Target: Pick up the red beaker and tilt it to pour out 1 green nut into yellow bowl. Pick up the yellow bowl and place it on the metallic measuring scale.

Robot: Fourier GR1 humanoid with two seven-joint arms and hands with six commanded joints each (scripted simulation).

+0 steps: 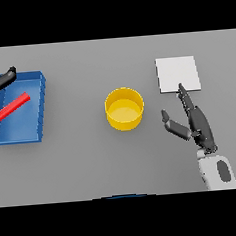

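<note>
Red beaker (11,108) — a slim red cylinder as seen from above — lies on its side in the blue tray (40,130) at the table's (83,163) left side, slanting from lower left to upper right across the tray's floor. Its upper end points toward the tray's far rim, where the left hand (1,79) shows at the picture's left edge, over the tray's far left corner. Only dark fingers of that hand are visible, lying fairly straight and loosely spread; they are near the beaker's upper end but apart from it, and nothing is pinched between them. Whether any nut sits inside the beaker cannot be told.

Near the table's middle stands the yellow bowl (125,109), upright and round, well apart from both hands; its inside looks plain yellow.

To the right of the bowl, farther back, lies a pale square slab — the measuring scale (178,74), flat on the table. The right hand (198,123) hangs just in front of it, its white forearm coming in from the lower right. Its fingers are straight and held together, their tips reaching the scale's near edge, and the thumb juts out to the left toward the bowl; it holds nothing.

No writing, brand or label can be read on any object.
</note>
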